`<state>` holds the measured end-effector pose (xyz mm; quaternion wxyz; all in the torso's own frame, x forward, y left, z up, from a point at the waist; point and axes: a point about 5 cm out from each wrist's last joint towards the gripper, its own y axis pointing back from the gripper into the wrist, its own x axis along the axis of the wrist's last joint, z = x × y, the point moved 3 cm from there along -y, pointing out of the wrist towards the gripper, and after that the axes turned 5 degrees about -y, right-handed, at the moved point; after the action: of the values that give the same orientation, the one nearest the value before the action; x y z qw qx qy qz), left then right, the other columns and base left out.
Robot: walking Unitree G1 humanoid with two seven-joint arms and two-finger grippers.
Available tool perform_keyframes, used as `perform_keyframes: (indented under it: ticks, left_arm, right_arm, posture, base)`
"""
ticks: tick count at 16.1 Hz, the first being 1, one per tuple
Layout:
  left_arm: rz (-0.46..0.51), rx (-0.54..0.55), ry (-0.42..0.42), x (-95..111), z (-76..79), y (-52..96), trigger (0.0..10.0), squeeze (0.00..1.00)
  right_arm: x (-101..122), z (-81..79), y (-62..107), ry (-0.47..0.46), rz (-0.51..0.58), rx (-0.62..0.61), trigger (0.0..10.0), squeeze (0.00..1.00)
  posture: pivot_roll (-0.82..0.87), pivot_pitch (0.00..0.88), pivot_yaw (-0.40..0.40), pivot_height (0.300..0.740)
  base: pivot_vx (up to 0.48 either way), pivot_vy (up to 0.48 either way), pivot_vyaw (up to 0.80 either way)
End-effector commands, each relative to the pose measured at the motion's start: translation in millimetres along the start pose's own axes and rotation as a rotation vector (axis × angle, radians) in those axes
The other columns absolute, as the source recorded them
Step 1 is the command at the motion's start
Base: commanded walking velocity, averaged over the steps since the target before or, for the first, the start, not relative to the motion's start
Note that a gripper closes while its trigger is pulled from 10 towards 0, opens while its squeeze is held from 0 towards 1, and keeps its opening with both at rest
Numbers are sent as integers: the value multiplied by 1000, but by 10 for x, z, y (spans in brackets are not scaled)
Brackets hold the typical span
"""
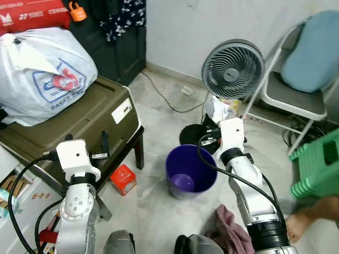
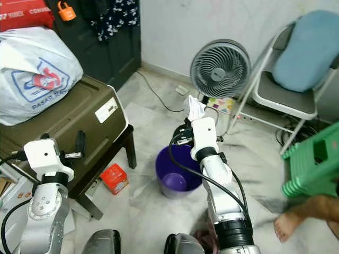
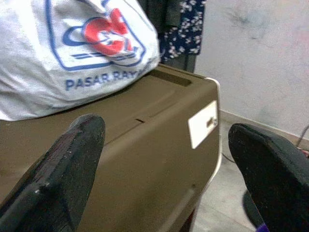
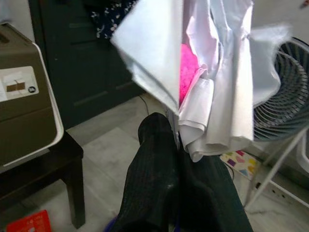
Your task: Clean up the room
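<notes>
My right gripper (image 4: 179, 147) is shut on a crumpled white wrapper (image 4: 212, 72) with something pink inside. It holds this wrapper (image 1: 216, 108) much higher than a purple bucket (image 1: 190, 172) standing on the tiled floor. The bucket is empty. My left gripper (image 3: 164, 164) is open with nothing between its fingers, raised over the front edge of an olive storage box (image 1: 100, 114). A small red carton (image 1: 123, 179) lies on the floor between the box's stand and the bucket.
A white shopping bag (image 1: 42, 74) rests on the olive box. A floor fan (image 1: 233, 69), a folding chair (image 1: 294, 98) with a blue cushion and a green stool (image 1: 318, 169) stand to the right. A person's foot (image 1: 302, 219) and a pinkish cloth (image 1: 230, 227) are near my right side.
</notes>
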<state>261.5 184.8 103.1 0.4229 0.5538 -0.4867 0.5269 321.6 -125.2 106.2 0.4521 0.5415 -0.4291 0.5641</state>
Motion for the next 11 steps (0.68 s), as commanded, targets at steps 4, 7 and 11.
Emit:
perform_keyframes:
  ticks: [4, 7, 11]
  left_arm:
    - [-4, -20, 1, -8, 41, -3, 10000, 0]
    - [-2, -22, 0, -7, 48, -3, 10000, 0]
    - [-2, -24, -1, -7, 47, -8, 10000, 0]
  right_arm:
    - [-22, 80, 6, -16, -12, -39, 10000, 0]
    - [-16, 77, 3, -14, -8, -35, 10000, 0]
    - [-14, 70, -3, -16, -6, -32, 10000, 0]
  posture:
    - [-15, 79, -84, 740]
    - [-15, 79, -84, 740]
    - [-14, 76, -84, 740]
  base:
    - [190, 0, -200]
    - [296, 258, -800]
    - [294, 268, 0]
